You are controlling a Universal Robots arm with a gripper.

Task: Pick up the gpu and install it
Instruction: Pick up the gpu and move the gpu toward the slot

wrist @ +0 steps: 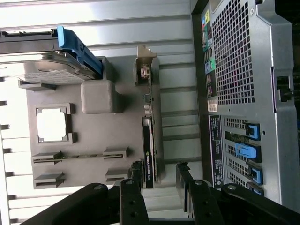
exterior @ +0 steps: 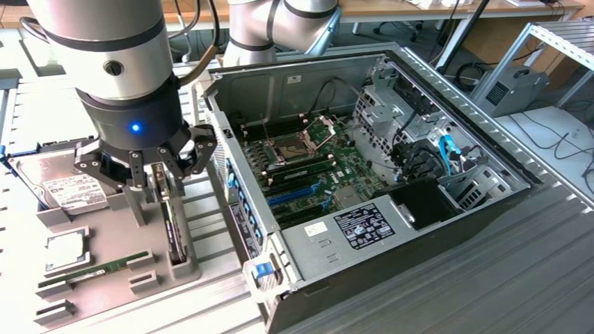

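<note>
Grey holder tray (wrist: 98, 131) keeps the gpu (exterior: 172, 229) standing on edge, top rim free for a grab. Pincer (exterior: 153, 184) directly above it, jaws apart, straddling the card, not clamped. Open computer case (exterior: 371, 174) sits beside the pincer.

Matt grey plastic tray (wrist: 93, 136), perforated metal case (wrist: 234, 56)

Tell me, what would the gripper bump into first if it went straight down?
Most likely the gpu, which stands on its edge in the gray holder. The open gripper hangs right above the card's top edge, though how near it is cannot be judged.
</note>
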